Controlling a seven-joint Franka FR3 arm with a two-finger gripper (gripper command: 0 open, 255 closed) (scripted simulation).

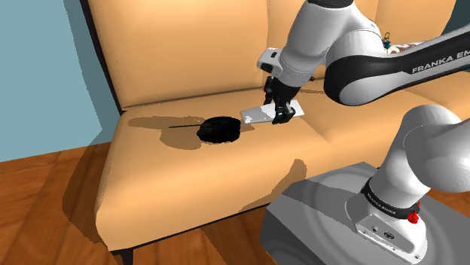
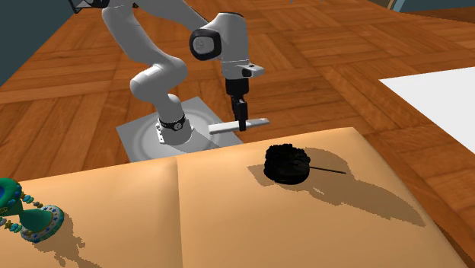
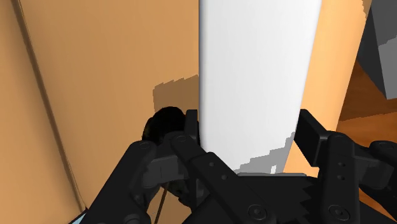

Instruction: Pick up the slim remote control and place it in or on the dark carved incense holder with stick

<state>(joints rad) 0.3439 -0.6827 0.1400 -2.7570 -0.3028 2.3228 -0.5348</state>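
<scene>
Arm bent over sofa (image 1: pixel 173 68), wrist pointing down, gripper (image 1: pixel 280 116) clamped across white slim remote control (image 1: pixel 254 115), black incense holder (image 1: pixel 220 129) near.

Between the pincer (image 1: pixel 276 111), clasping the white remote (image 1: pixel 260 114), and the black incense holder (image 1: pixel 220 129), the sofa seat (image 1: pixel 151 173) lies bare, so the way across is open. The holder's thin stick (image 1: pixel 184 126) juts out on the side away from the pincer. The backrest (image 1: pixel 173 45) walls off one side. A teal beaded ornament (image 2: pixel 30 217) sits well apart on the other cushion.
</scene>
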